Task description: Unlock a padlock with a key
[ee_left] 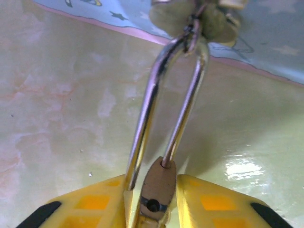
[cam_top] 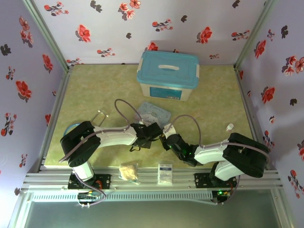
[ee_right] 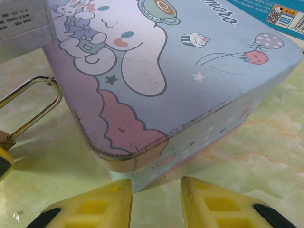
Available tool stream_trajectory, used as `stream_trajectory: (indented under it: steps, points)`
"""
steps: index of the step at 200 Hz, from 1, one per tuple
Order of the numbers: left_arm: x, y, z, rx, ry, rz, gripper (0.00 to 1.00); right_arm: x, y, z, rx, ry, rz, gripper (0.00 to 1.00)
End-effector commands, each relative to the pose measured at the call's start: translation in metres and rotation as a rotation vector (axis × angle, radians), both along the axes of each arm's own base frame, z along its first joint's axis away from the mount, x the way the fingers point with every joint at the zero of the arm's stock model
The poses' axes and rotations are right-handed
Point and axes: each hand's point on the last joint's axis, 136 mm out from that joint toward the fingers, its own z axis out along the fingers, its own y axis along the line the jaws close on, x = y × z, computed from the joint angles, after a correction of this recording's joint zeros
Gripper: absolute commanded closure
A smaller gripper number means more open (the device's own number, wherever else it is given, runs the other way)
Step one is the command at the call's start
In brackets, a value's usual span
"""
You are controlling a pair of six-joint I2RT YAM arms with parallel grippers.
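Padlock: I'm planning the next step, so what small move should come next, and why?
Probably send the right gripper to fetch the key: its jaws stand open and empty beside the cartoon tin, while the left gripper grips the padlock by its body, shackle pointing toward the tin.

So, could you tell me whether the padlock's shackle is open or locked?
Apparently open: one leg of the shackle enters the padlock body, while the other ends outside it.

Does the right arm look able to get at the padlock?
Probably yes. The right gripper is open and empty, the padlock shows just left of it, and the cartoon tin lies ahead, not between. The left gripper pinches the body, though.
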Motion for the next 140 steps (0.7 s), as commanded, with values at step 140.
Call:
stream_trajectory:
  steps: [140]
  points:
    - [0.012, -0.004, 0.048, -0.177, -0.085, -0.005, 0.57, 0.007, -0.005, 0.015, 0.131, -0.014, -0.103, 0.61]
